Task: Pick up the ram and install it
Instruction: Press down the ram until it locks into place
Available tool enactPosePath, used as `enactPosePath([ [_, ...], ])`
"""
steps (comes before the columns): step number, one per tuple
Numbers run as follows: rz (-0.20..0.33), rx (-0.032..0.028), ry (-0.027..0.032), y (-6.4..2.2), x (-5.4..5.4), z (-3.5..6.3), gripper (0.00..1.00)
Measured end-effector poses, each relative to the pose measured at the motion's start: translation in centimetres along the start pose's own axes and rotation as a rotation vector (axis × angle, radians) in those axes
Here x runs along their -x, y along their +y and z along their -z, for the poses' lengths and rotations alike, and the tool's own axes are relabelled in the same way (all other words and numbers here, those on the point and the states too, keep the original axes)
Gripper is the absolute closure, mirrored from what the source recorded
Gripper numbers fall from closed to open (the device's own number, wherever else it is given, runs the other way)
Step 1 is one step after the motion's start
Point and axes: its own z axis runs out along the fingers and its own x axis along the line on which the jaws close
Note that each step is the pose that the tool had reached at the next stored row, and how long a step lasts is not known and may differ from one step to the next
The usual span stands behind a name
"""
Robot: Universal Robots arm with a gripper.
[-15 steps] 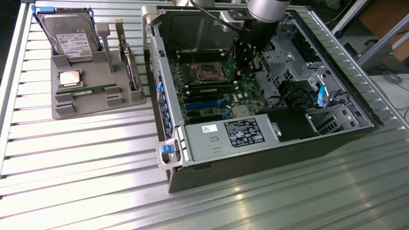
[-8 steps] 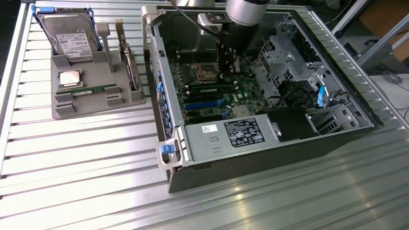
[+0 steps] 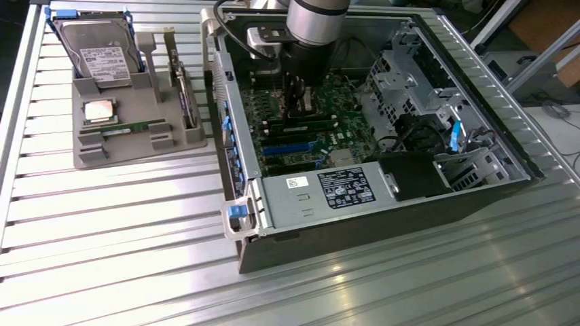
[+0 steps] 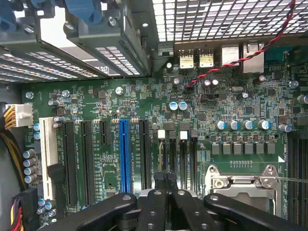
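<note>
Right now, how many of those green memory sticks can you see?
2: one ram lies in the grey tray, near the processor. Another stands in a slot on the motherboard.

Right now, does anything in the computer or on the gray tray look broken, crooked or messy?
Nothing stands out. The gripper is down inside the open computer case, over the green motherboard. On the gray tray, the hard drive, the silver processor chip and a ram stick sit neatly in their places.

light: bright, overhead | glare: table slats (image 3: pixel 109 204) | case interior (image 3: pixel 317 129): shadowed
</note>
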Motion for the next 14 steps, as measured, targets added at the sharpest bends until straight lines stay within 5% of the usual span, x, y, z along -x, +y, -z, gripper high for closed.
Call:
enactPosePath([
  [11,-0.002,0.0021,-0.0006,-0.10,0.0,-0.69,0.89],
  [14,-0.004,0.0017,-0.0016,-0.73,0.0,0.45,0.89],
])
